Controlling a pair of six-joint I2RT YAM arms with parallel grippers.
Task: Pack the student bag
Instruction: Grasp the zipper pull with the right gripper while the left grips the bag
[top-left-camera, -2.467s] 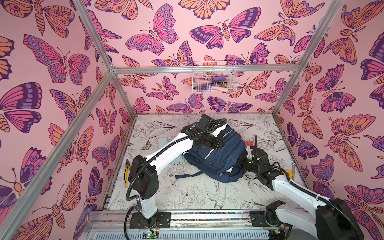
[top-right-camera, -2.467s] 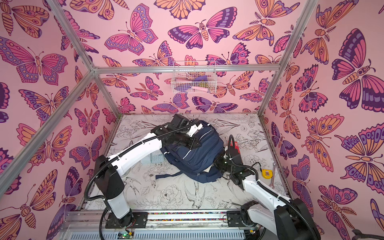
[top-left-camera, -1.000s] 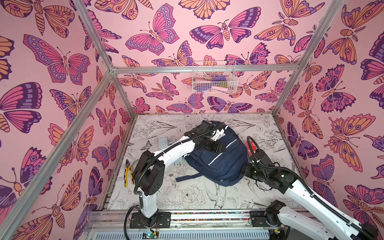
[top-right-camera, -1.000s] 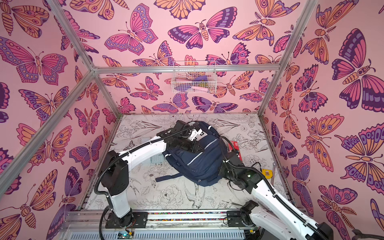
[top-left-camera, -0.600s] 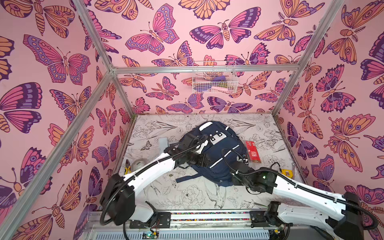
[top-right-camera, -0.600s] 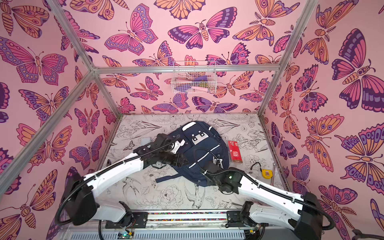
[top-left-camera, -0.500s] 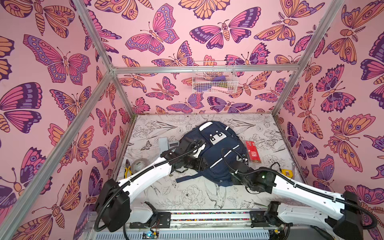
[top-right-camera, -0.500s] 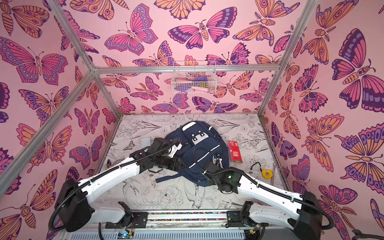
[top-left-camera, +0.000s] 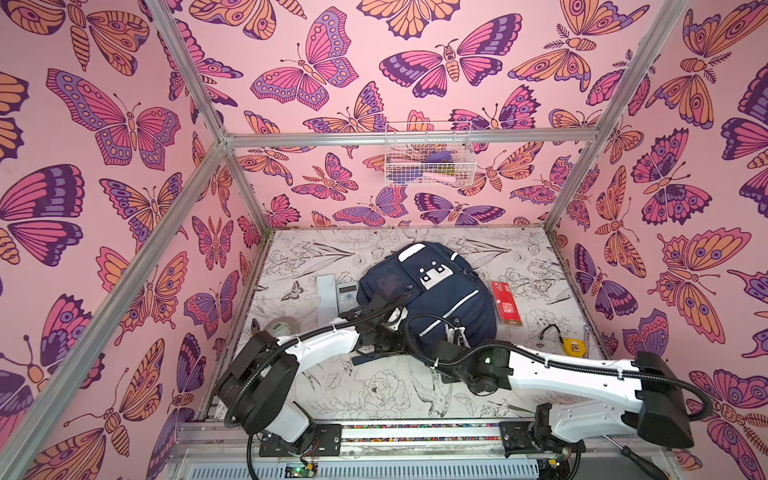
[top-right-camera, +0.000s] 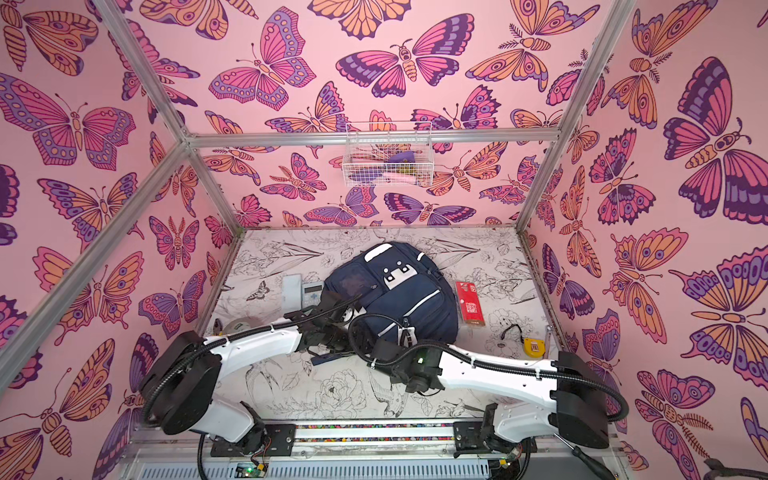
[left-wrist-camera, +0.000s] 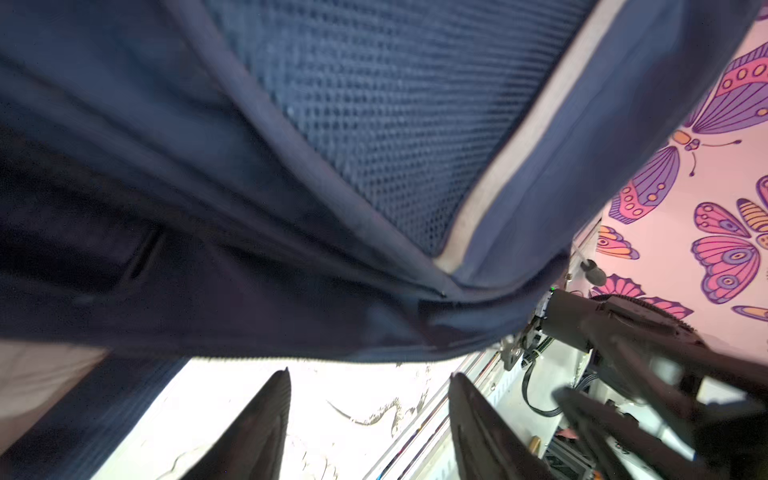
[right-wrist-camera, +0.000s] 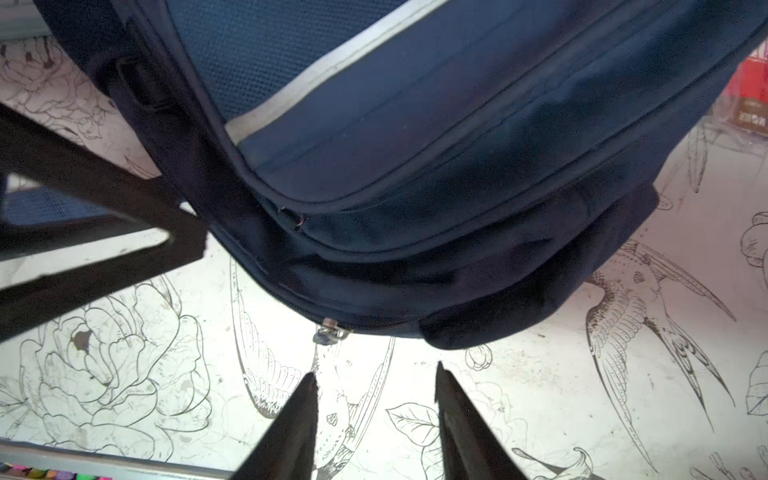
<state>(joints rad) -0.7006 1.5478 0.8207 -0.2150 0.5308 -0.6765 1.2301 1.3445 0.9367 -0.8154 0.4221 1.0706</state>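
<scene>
The student bag is a navy-blue backpack with white stripes and a white patch. It lies flat, front up, in the middle of the table in both top views. My left gripper is at the bag's near left edge, open and empty, just clear of the fabric. My right gripper is at the bag's near edge, open and empty. A metal zipper pull hangs from the bag's seam just beyond its fingertips.
Left of the bag lie a calculator, a grey flat case and a tape roll. To its right are a red booklet and a yellow tape measure. A wire basket hangs on the back wall.
The bag, earlier propped up and turned between both grippers, now lies flat. Both arms have drawn back to its near edge. The left gripper has opened wider.
</scene>
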